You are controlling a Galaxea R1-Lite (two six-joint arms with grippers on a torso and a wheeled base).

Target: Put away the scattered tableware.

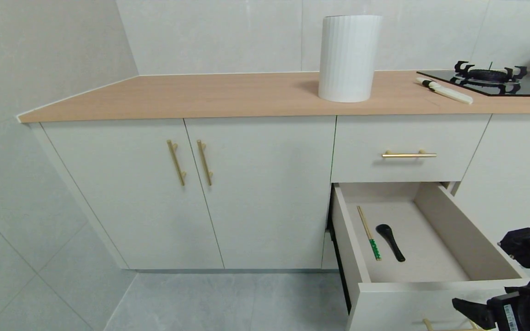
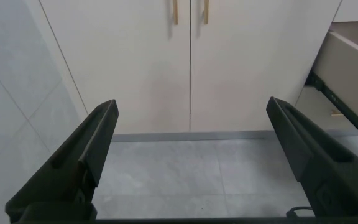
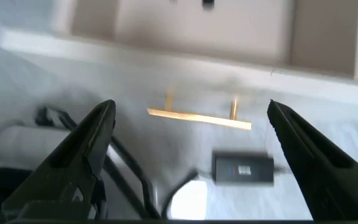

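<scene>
chopsticks (image 1: 369,233) and spoon (image 1: 390,242) lie in open drawer (image 1: 472,230), side by side, not touching. knife (image 1: 444,90) on counter (image 1: 200,94) beside hob (image 1: 490,85). left gripper (image 2: 191,106) wide open, empty, facing cupboard doors (image 2: 241,62). right gripper (image 3: 190,107) wide open, empty, before drawer handle (image 3: 199,118). knife probably light, stiff, slick: grip handle end, avoid blade.
</scene>
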